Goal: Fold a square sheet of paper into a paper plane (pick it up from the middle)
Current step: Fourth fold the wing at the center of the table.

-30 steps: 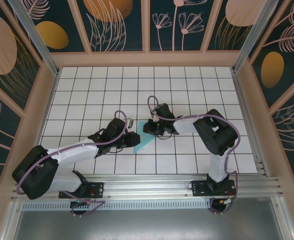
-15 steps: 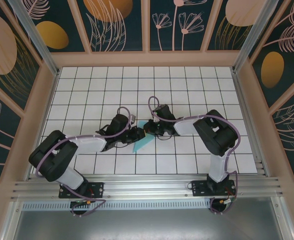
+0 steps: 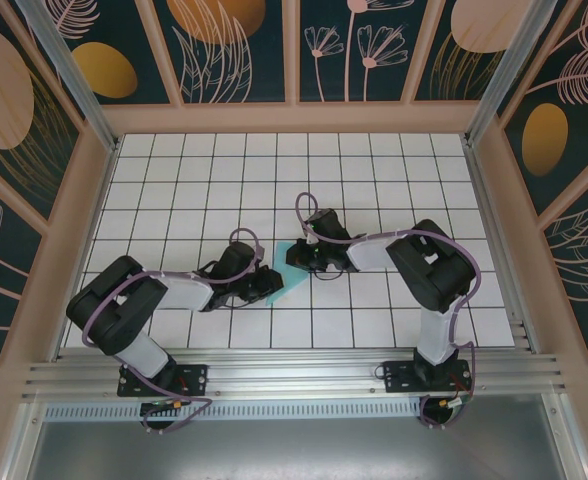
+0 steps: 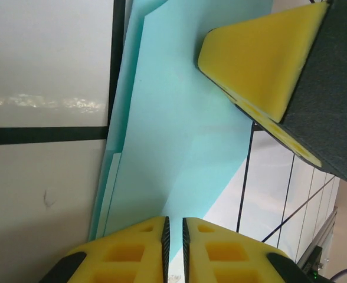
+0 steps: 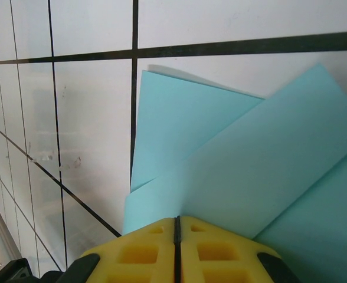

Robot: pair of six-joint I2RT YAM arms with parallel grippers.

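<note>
One turquoise paper sheet (image 3: 292,287), two tools (image 4: 173,227) (image 5: 176,221)

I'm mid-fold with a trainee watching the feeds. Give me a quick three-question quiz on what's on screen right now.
1. Multiple choice: where is the turquoise paper? A) lying on the tiled table between the left gripper and the right gripper; B) held high above it; C) hanging over its near edge.
2. True or false: the right gripper's fingers stand wide open.
3. Fill in: the paper is not one flat sheet; it is ____ into overlapping layers.
Key: 1 A. 2 false, they are shut. 3 folded.
</note>
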